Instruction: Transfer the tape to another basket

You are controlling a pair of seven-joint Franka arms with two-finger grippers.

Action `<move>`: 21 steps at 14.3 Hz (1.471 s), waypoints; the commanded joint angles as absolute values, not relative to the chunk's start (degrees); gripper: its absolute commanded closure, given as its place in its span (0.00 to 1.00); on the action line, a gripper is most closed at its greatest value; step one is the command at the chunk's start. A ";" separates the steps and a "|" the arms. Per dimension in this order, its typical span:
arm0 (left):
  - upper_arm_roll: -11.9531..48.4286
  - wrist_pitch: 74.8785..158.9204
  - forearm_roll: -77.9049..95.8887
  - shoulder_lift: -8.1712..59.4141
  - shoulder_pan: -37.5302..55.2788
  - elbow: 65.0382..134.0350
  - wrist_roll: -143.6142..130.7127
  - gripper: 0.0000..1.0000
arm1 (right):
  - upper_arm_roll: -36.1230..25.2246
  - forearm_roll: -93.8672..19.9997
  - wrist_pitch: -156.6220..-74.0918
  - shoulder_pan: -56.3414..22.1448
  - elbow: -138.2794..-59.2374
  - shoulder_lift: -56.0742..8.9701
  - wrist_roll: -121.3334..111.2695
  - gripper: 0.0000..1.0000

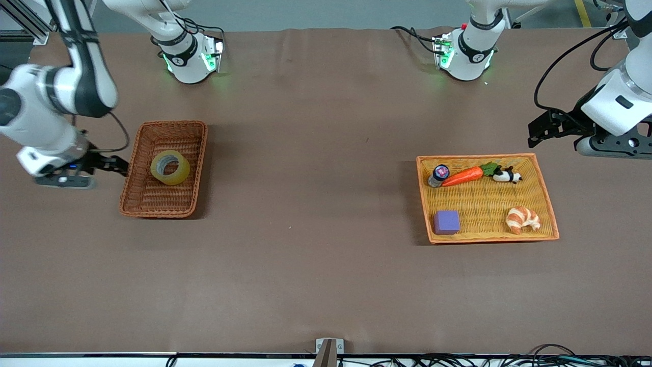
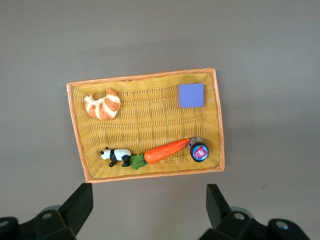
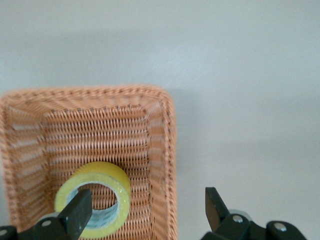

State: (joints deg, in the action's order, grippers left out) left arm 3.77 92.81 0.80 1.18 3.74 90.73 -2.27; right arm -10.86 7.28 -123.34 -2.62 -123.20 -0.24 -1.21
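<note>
The tape (image 1: pixel 170 167), a yellowish translucent roll, lies tilted in the dark reddish-brown basket (image 1: pixel 168 123) toward the right arm's end of the table. In the right wrist view the tape (image 3: pixel 107 175) sits inside the basket (image 3: pixel 170 130). My right gripper (image 1: pixel 118 166) is open and empty, above the basket's outer long rim; in its wrist view (image 3: pixel 147 210) one finger is over the tape and the other over bare table. My left gripper (image 1: pixel 535 133) is open and empty, in the air over the table beside the orange-yellow tray's corner; it also shows in its wrist view (image 2: pixel 147 205).
The orange-yellow woven tray (image 1: pixel 476 156) toward the left arm's end holds a carrot (image 1: pixel 462 176), a toy panda (image 1: pixel 507 176), a small bottle (image 1: pixel 438 175), a purple block (image 1: pixel 446 222) and a croissant (image 1: pixel 522 219). The left wrist view shows the tray (image 2: pixel 145 76) too.
</note>
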 commanded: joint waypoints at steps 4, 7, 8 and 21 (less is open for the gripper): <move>3.87 93.16 -0.18 1.49 3.69 90.09 -1.93 0.00 | -5.01 6.33 -99.28 1.15 -97.96 -1.40 -1.23 0.00; 3.87 93.51 -0.18 1.84 3.69 89.91 -1.93 0.00 | -5.27 1.26 -91.78 0.97 -90.20 -1.32 -1.06 0.00; 3.87 93.60 -0.18 1.76 3.78 89.91 -1.93 0.00 | -5.27 -0.16 -89.41 0.97 -87.48 -1.32 -1.05 0.00; 3.96 95.01 -0.44 -0.18 3.87 90.00 -2.02 0.00 | -5.27 -0.18 -84.73 1.05 -84.20 -1.32 -1.14 0.00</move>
